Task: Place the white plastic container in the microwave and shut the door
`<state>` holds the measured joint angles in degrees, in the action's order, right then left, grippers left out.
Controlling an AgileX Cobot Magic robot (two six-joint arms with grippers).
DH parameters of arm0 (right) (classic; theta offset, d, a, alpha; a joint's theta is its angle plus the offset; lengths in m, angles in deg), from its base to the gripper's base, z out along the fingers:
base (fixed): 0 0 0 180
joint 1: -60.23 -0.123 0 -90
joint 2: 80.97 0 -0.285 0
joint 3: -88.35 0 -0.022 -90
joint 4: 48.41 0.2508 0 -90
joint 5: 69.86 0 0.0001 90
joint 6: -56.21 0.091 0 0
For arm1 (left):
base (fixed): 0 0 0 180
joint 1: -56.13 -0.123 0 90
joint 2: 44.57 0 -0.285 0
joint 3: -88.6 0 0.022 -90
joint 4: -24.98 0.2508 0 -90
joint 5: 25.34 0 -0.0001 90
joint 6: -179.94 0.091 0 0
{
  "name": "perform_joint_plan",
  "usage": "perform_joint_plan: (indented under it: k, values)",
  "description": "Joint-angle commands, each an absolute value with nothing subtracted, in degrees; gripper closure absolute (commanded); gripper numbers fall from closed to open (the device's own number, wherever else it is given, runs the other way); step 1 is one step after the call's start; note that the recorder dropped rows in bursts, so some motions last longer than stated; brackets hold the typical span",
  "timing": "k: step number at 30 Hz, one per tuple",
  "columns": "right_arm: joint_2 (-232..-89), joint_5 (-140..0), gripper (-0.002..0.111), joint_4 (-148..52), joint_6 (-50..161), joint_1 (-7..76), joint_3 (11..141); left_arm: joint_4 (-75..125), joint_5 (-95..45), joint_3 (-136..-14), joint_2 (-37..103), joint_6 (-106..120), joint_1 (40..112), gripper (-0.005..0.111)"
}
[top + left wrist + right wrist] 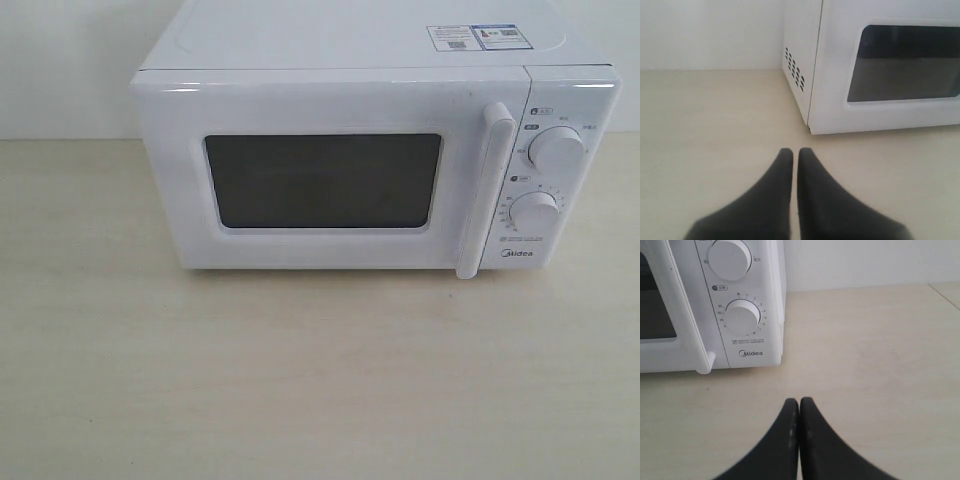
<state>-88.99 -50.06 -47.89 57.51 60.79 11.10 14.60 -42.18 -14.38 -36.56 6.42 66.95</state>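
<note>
Currently we find the left gripper (795, 153), front-left of the microwave (300, 35), pinched together, empty; the door (322, 182) sits closed; the right gripper (799, 401), front-right of it, likewise. The white plastic container is unseen, possibly inside; then nothing remains.

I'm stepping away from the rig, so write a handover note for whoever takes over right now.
Left gripper: shut, empty, over the table near the microwave corner opposite the dials.
Right gripper: shut, empty, near the dials.
Door: closed.
White plastic container: in no view; the dark window hides whether it is inside.
Done or left: cannot tell; check inside first.
</note>
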Motion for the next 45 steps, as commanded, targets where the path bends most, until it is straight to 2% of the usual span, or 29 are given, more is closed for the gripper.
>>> perform_joint_plan:
  k: [1,15,23,45]
  values:
    - [-88.75,-50.3,0.109,-47.81,57.41,60.68,11.13,14.73,-42.45,-14.18,-36.78,2.59,66.77,0.102]
    - [-88.75,-50.3,0.109,-47.81,57.41,60.68,11.13,16.03,-42.89,-14.18,-36.78,3.04,66.54,0.102]
    - [-88.75,-50.84,0.109,-47.77,57.41,60.68,11.13,16.52,-42.89,-14.18,-36.78,3.04,61.33,0.102]
    - [-88.75,-50.84,0.109,-47.77,57.41,60.68,11.13,16.52,-42.89,-14.18,-36.78,3.04,61.33,0.102]
